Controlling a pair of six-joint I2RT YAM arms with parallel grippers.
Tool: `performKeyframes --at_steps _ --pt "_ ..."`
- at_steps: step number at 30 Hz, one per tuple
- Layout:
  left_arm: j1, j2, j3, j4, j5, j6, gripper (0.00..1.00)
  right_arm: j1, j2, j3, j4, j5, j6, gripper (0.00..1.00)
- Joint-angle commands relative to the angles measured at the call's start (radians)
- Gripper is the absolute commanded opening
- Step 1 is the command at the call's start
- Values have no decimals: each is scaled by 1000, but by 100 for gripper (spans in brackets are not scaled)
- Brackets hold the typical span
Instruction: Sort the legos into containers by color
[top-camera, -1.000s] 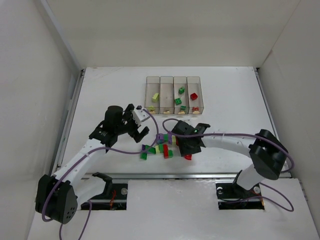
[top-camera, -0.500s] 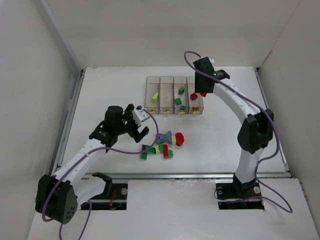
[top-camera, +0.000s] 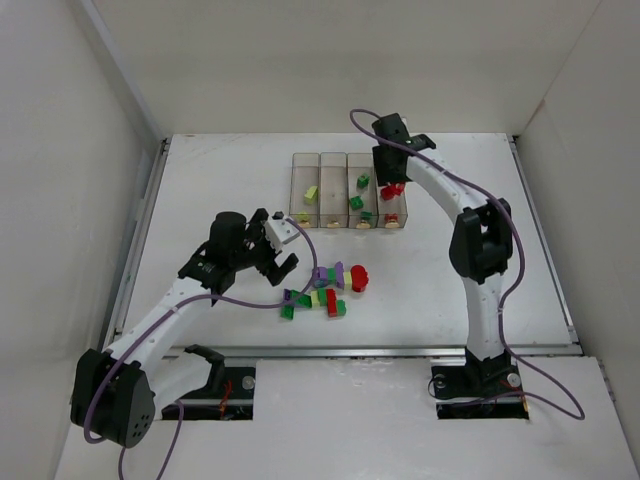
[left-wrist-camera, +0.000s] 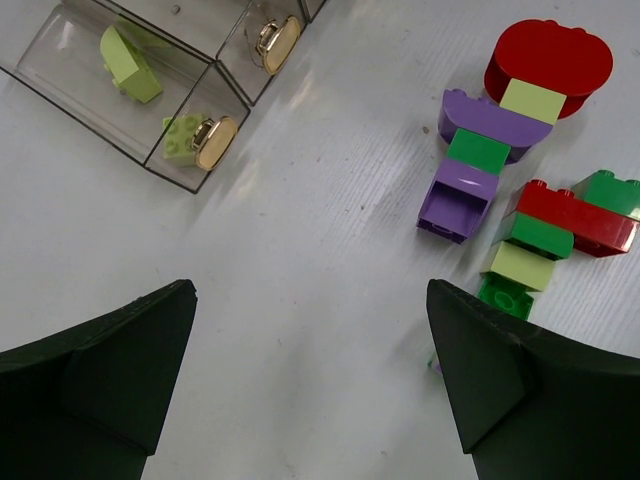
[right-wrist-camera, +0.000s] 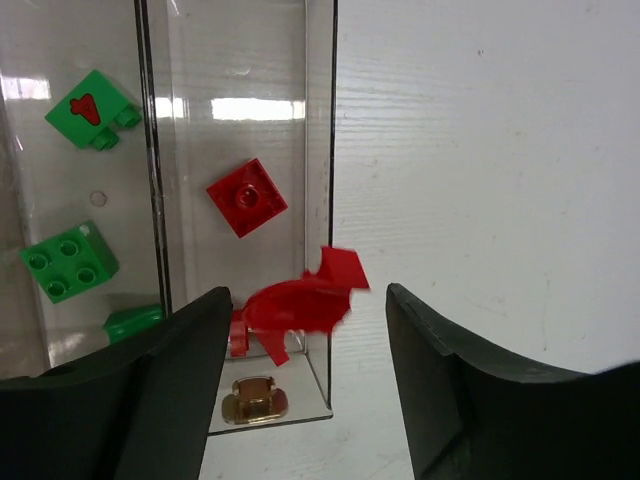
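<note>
I find no legible text, number, brand or label in any view. One green brick in a container carries a small red printed mark, which I cannot read.
</note>
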Motion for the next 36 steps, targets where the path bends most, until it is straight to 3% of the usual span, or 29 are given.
performKeyframes --at_steps 1,3,4,7,11,14,19,22,28,32,36 --pt "-5 -14 17 1 4 -8 99 5 -25 36 9 -23 -33 70" --pt "-5 -14 17 1 4 1 99 17 -37 25 9 -23 -44 79" --pt "-5 -4 17 1 13 1 99 17 -51 16 9 -23 -44 88" --pt "-5 -4 17 1 24 12 99 28 -91 7 18 -23 -44 93" --pt "-5 -4 35 -26 60 58 99 66 -216 -42 -11 -66 -32 93" --pt "-5 -4 44 -97 100 128 99 124 -406 -267 49 -116 -50 94" --pt "-5 43 78 -191 165 251 99 233 -615 -649 144 -415 -1 94" --pt "-53 92 124 -204 177 280 99 234 -678 -765 239 -576 77 94" --pt "-150 230 193 -184 142 329 99 243 -690 -901 328 -595 139 94" --pt "-195 298 238 -271 182 434 99 243 -712 -943 337 -557 157 94" --pt "-224 348 238 -220 142 338 99 243 -753 -998 371 -535 191 94"
